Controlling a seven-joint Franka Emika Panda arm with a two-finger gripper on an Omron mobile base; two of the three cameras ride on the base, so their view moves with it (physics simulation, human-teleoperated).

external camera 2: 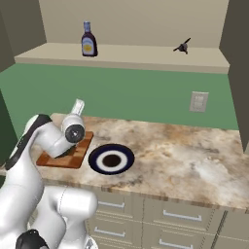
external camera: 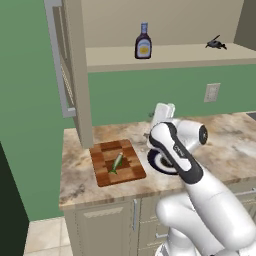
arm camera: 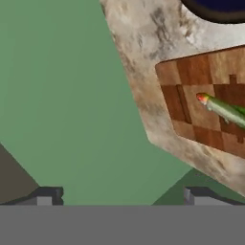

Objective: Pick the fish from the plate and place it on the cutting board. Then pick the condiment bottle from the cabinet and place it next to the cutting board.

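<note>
The fish (external camera: pixel 117 163) lay on the cutting board (external camera: pixel 118 162), near the board's middle, set at a slant with one end toward the far right corner and the other toward the near left. In the hand view its reddish tip (arm camera: pixel 202 98) pointed across the checkered blocks while the green body ran off the right edge. Nothing touched the fish.

The cutting board sat flat on the marbled desk (external camera: pixel 225 145), close to the desk's left end, just in front of the cabinet (external camera: pixel 75 65) side panel. The plate (external camera 2: pixel 111 159) stood on the desk just to the right of the board, apart from it, its dark centre bare. From the left base view the arm covered most of the plate, leaving part of its navy rim (external camera: pixel 159 165) showing.

The gripper (arm camera: pixel 119 194) was wide open and held nothing; its two dark fingertips (arm camera: pixel 45 194) stood well apart at the bottom of the hand view, over the green wall and the desk's edge, away from the fish. The hand itself hung above the desk near the far side of the plate.

Up on the cabinet's light shelf (external camera 2: pixel 121 56), the bottle (external camera: pixel 143 41) stood upright toward the left, label facing out. A small dark spiky object (external camera: pixel 216 44) lay on the same shelf, well apart to the right. The cabinet door (external camera: pixel 60 60) stood swung open at the left. A pale wall outlet (external camera: pixel 212 92) sat on the green wall above the desk.
</note>
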